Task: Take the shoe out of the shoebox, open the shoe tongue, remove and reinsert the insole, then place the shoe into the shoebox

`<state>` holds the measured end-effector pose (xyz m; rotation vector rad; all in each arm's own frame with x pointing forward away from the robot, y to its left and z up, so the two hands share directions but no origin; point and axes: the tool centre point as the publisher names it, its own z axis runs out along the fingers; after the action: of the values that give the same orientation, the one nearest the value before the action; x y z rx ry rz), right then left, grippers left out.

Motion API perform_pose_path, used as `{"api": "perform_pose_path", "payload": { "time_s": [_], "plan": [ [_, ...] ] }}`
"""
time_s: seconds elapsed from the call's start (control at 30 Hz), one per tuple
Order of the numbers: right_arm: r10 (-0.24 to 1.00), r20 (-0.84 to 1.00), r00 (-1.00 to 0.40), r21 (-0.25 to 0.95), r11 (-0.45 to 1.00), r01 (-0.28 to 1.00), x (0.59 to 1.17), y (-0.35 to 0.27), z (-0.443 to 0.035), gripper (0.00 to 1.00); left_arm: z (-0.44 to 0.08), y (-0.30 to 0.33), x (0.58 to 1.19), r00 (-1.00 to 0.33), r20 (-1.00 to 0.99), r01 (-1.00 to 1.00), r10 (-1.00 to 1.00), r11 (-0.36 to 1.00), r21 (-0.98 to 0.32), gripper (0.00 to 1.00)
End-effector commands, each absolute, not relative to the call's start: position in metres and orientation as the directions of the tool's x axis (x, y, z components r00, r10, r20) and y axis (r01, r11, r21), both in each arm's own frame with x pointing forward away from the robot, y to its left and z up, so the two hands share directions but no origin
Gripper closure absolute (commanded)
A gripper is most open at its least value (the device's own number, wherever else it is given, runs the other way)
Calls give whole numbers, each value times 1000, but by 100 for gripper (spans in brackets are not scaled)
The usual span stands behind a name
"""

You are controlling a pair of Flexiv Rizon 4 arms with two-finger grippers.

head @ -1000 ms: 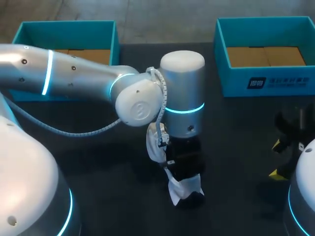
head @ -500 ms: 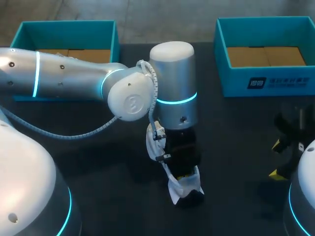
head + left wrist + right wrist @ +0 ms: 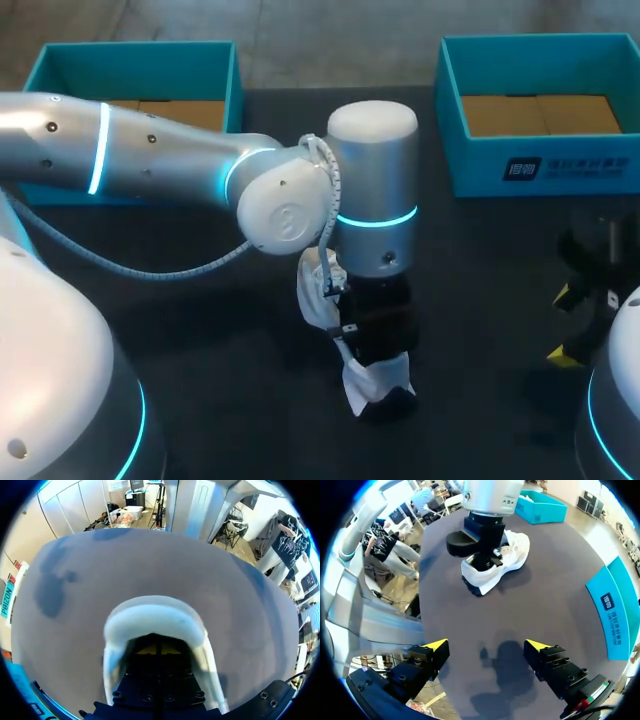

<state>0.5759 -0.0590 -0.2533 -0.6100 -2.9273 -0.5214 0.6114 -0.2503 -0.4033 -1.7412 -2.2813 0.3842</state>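
Observation:
A white shoe [image 3: 372, 383] lies on the dark table near the middle front. My left arm comes across from the left and stands over it. Its gripper [image 3: 160, 650] is down inside the shoe's opening with the yellow tips pressed together. The white collar of the shoe [image 3: 155, 616] curves around the fingers, and what lies under the tips is hidden. From the right wrist view the shoe [image 3: 502, 560] shows beneath the left arm's black gripper body. My right gripper [image 3: 486, 647] hangs open over bare table at the right [image 3: 560, 323], well apart from the shoe.
Two teal shoeboxes with brown cardboard floors stand at the back, one at the left [image 3: 135, 58] and one at the right [image 3: 540, 165]. The right box's side wall [image 3: 619, 612] is some way behind my right gripper. The dark tabletop [image 3: 490, 300] lies between shoe and right gripper.
My left arm's wrist swung a little to the left half a second ago and has come back to where it was. The shoe and the right arm have stayed put.

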Motion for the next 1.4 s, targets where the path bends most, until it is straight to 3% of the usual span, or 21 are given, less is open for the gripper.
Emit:
{"api": "perform_pose_path", "payload": {
  "time_s": [0.03,0.23,0.7,1.1,1.4],
  "plan": [
    [369,168,-914,311,860,405,574,-59,-254,0,-389,-247,616,-258,0,904,966,241,-354,100],
    [369,168,-914,311,860,405,574,-59,-254,0,-376,-249,613,-240,-28,910,970,215,-354,100],
    [369,168,-914,311,860,405,574,-59,-254,0,-410,-248,611,-247,41,910,968,247,-334,100],
    [369,168,-914,311,860,405,574,-59,-254,0,-351,-238,615,-238,-63,931,969,209,-299,100],
    [369,168,-914,311,860,405,574,-59,-254,0,-347,-226,638,-279,-60,927,958,253,-276,100]
  ]
}}
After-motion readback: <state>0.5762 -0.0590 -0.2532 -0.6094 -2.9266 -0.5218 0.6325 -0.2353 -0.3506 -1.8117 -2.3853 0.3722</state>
